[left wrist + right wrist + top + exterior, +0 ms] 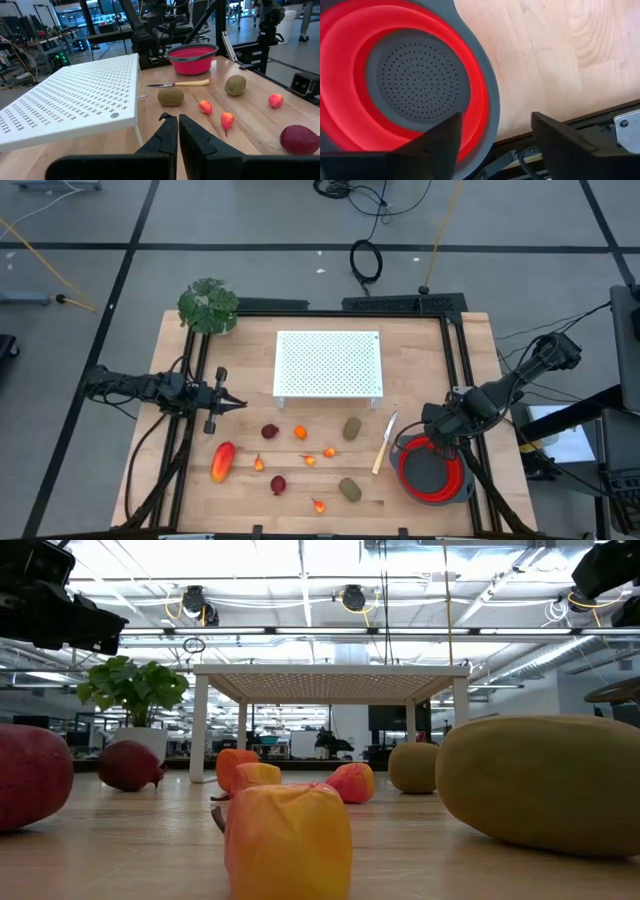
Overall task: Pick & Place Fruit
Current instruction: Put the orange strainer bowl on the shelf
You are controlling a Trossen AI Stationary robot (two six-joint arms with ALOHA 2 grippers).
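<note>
The fruit lies scattered on the near half of the wooden table: the elongated red-orange piece (222,461), two dark red round ones (269,431) (278,484), two olive ovals (352,427) (349,489) and several tiny orange pieces such as one (329,451). My left gripper (228,403) (177,120) is shut and hovers at the left, level, pointing toward the fruit. My right gripper (432,442) (495,120) is open above the red bowl (433,470). It points down, with one finger over the bowl's inner wall (470,100) and the other outside the grey rim.
A white perforated rack (329,363) stands on legs at the table's middle, toward the far side. A pale-handled knife (384,442) lies between the fruit and the bowl. A potted plant (208,305) sits at the far left corner. Black frame rails run along both sides.
</note>
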